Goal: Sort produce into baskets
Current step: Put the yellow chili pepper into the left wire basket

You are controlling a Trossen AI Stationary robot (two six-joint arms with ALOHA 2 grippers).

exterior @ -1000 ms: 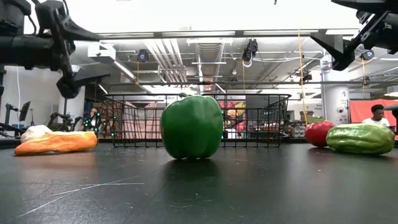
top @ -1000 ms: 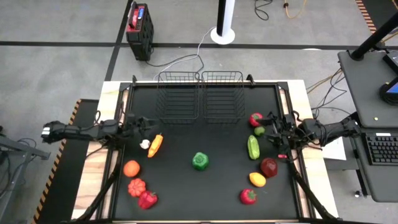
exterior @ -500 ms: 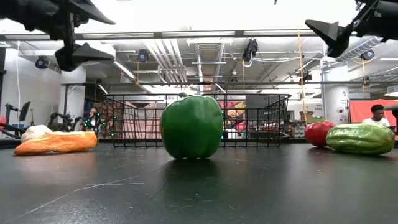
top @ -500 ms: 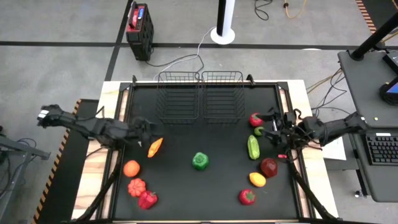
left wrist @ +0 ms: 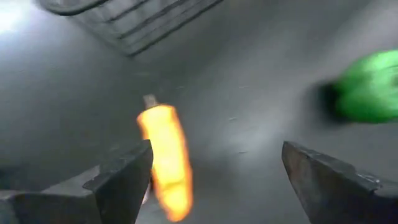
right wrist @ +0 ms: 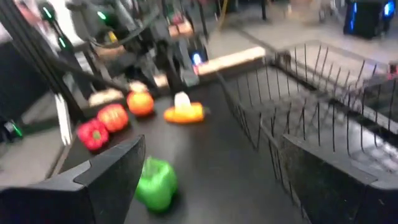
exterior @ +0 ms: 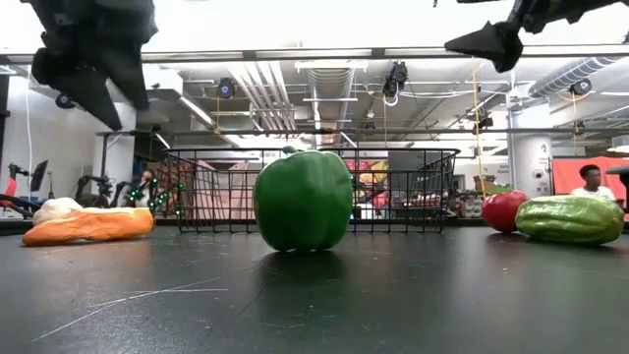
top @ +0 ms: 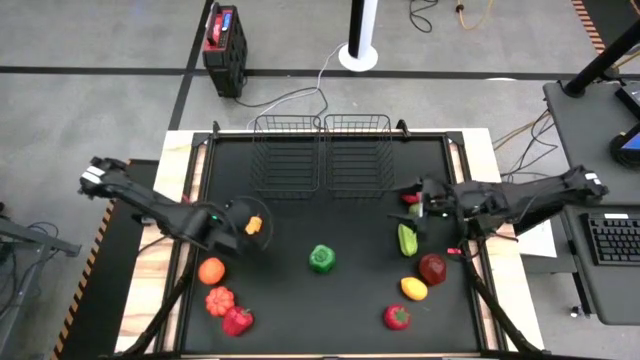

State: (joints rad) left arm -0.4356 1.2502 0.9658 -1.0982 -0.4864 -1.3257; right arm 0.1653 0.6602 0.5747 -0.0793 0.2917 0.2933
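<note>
Left gripper (top: 243,228) spread wide, holding nothing, over carrot (top: 254,225) near table's (top: 360,290) left edge; carrot's long axis probably running between the fingers, garlic (exterior: 54,208) touching it; right gripper (top: 420,205) also spread wide by right edge above cucumber (top: 407,240).

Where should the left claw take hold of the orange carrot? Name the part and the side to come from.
Grip the carrot across its narrow width near mid-length, coming straight down from above. It lies flat on the black table, long and slim, so fingers either side of the long axis should close easily. The left claw is open above it, one finger near the carrot; the garlic beside it leaves little room on that side.
</note>
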